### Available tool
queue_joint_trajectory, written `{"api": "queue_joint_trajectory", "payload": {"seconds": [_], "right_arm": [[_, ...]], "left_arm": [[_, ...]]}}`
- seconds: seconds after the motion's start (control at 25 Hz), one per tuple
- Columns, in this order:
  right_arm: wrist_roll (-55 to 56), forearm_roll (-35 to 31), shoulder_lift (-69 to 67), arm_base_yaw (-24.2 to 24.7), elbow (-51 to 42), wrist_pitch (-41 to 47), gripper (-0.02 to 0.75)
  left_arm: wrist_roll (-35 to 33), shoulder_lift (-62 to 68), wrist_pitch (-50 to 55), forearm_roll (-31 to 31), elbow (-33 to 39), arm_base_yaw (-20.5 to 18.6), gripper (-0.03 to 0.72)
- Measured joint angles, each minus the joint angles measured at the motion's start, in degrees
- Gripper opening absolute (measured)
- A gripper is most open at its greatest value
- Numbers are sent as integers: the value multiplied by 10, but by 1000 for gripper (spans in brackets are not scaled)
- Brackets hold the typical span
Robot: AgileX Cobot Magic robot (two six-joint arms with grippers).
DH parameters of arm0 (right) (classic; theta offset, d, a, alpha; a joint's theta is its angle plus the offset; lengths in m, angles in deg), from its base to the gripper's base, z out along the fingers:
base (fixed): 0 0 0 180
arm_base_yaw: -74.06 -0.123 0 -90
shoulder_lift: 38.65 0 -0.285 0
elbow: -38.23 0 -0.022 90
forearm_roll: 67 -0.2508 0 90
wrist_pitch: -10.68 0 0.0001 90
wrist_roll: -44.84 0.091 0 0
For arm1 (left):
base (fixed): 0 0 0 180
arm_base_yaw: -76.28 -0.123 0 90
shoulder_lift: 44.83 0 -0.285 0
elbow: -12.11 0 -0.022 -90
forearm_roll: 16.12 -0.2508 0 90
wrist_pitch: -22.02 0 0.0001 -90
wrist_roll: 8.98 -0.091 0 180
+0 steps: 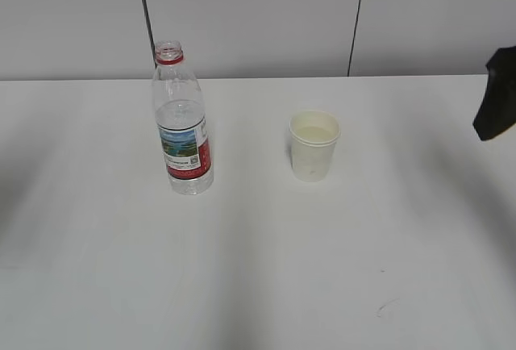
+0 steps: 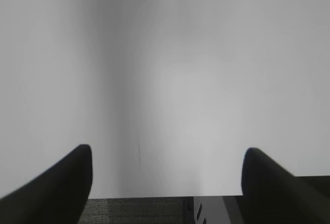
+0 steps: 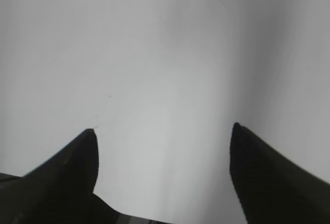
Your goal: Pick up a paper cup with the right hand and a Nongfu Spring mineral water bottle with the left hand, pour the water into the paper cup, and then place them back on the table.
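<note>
White tabletop fills most of every view: the table (image 1: 258, 285) runs from the bottom edge of the exterior view up to a pale panelled wall (image 1: 258, 11) across the top, with a few faint scuffs at lower right. Both task items stand upright on it and well apart from each other, presumably so each arm can reach its own without crossing.

Left of centre in the exterior view stands the Nongfu Spring mineral water bottle (image 1: 181, 120), clear plastic, uncapped, with a red neck ring and a red label bearing a landscape picture; the water (image 1: 181, 116) inside reaches about its shoulder. Right of centre sits the paper cup (image 1: 314, 146), short, tapered and cream-white (whether it holds anything I cannot tell).

Only a dark piece of the right hand (image 1: 494, 104) shows at the upper right edge, far from the cup. In its wrist view the right gripper (image 3: 164, 131) has its jaws spread wide over bare table, holding nothing. The left gripper (image 2: 167, 149) is likewise wide apart and empty above the table's near edge.
</note>
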Motion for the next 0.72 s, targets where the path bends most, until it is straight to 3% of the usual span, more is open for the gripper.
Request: {"api": "queue_joint_trajectory", "payload": {"seconds": [0.72], "right_arm": [[0,0,232,0,-213,0,582]], "left_arm": [[0,-290,-20,22,240,0,529]]}}
